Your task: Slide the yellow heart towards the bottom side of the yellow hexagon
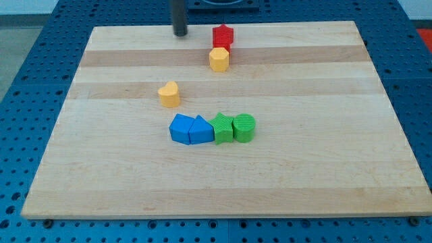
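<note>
Nearest the view's bottom there's a row touching side by side: two blue blocks (190,129), a green star-ish block (222,128) and a green cylinder (244,127); none of that matters, just don't clip it. Above them the yellow heart (169,94) sits alone, down and to the left of the yellow hexagon (219,59), which touches the red block (223,36). My tip (181,32) is a bare rod holding nothing, moving near the top edge, well apart from the heart; I'd circle to the heart's left side and nudge it right, stopping just under the hexagon without bumping it.
</note>
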`<act>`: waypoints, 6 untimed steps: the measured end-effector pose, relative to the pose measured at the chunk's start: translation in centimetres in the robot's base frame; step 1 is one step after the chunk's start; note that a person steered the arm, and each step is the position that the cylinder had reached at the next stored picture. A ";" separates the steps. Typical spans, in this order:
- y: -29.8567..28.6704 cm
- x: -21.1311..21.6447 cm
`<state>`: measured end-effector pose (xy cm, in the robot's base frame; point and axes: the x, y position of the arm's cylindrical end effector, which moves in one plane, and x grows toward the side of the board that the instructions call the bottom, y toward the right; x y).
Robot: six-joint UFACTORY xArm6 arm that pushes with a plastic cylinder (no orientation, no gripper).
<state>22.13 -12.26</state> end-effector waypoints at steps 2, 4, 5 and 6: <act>-7.4 9.1; -7.7 19.5; -6.3 22.4; -2.6 22.3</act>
<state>44.48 -14.83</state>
